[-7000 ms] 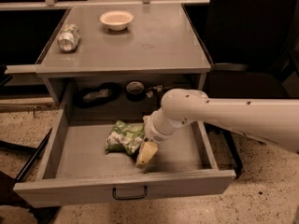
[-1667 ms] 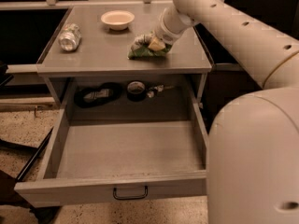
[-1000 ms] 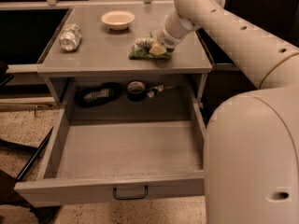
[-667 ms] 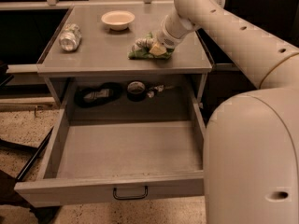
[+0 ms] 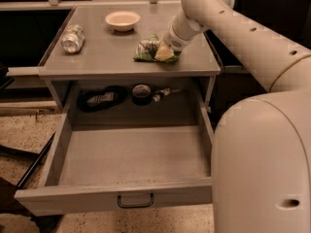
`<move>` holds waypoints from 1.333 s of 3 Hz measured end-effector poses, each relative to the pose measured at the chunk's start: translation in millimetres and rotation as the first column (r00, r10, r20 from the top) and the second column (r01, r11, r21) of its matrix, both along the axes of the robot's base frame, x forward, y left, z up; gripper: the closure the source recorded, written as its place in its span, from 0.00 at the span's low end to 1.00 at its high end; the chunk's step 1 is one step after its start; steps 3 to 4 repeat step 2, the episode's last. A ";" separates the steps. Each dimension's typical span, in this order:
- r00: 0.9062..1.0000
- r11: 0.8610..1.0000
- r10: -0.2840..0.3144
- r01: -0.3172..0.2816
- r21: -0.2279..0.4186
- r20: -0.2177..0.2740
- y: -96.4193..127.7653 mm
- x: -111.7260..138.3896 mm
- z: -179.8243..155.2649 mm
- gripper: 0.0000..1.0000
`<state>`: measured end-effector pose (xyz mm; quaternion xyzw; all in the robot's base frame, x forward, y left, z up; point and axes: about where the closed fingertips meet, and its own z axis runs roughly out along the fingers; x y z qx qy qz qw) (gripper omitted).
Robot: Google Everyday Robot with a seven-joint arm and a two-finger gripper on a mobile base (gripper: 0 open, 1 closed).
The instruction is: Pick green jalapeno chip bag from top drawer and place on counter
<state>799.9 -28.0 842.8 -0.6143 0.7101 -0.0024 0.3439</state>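
Note:
The green jalapeno chip bag [image 5: 146, 50], green and white and wrinkly, lies on the counter [image 5: 97, 57] near its right front part. My gripper [image 5: 165, 53] is at the bag's right end and touches it, with the white arm reaching in from the upper right. The top drawer [image 5: 131, 157] is pulled wide open below the counter, and its grey floor is bare. Its small dark handle [image 5: 135, 201] shows on the front panel.
A silvery drink can [image 5: 72, 38] lies on the counter's left side. A pale bowl [image 5: 122, 20] stands at the back middle. Dark items [image 5: 101, 99] and a round roll [image 5: 141, 93] sit in the recess behind the drawer. My big white arm body fills the right side.
Seven seconds ago my gripper was down in the drawer at the bag. The bag is now up on the counter, and over the last second nothing has visibly moved.

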 end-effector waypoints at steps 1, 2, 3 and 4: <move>1.000 1.000 0.000 0.000 0.000 0.000 0.0 0.0 0.0 0.00; 1.000 1.000 0.000 0.000 0.000 0.000 0.0 0.0 0.0 0.00; 1.000 1.000 0.000 0.000 0.000 0.000 0.0 0.0 0.0 0.00; 1.000 1.000 0.000 0.000 0.000 0.000 0.0 0.0 0.0 0.00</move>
